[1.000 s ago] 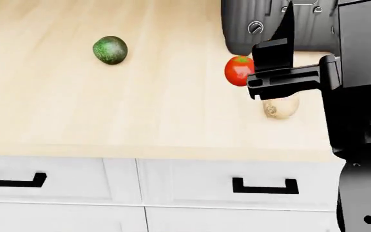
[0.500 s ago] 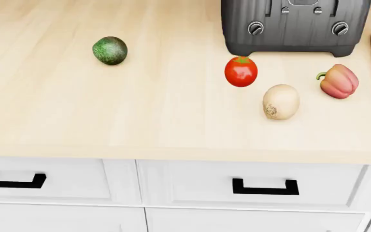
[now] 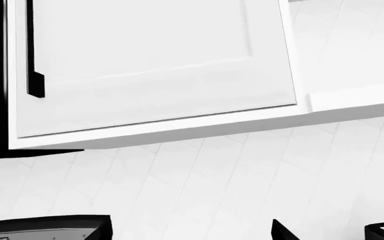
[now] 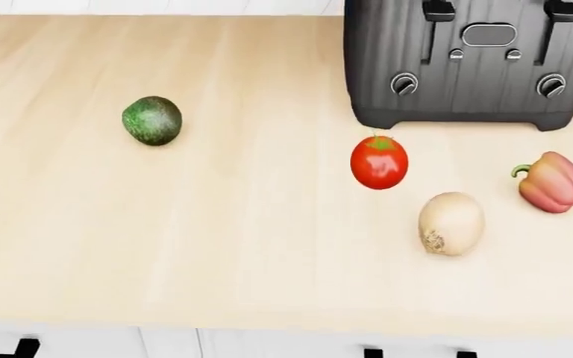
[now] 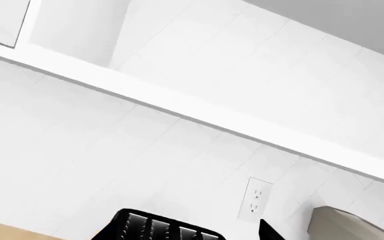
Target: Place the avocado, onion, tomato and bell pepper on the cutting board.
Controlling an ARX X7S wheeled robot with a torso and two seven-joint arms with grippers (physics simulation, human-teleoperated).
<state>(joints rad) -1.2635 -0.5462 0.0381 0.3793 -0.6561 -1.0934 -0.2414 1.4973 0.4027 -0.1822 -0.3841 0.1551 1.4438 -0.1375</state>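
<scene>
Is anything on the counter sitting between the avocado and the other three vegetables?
Nothing visible does. The avocado lies alone; bare countertop separates it from the tomato, onion and bell pepper. The toaster stands behind them.

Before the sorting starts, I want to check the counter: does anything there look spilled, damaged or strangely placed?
Nothing stands out. The avocado, tomato, onion and bell pepper lie whole and apart on the wooden counter, before the upright toaster.
</scene>
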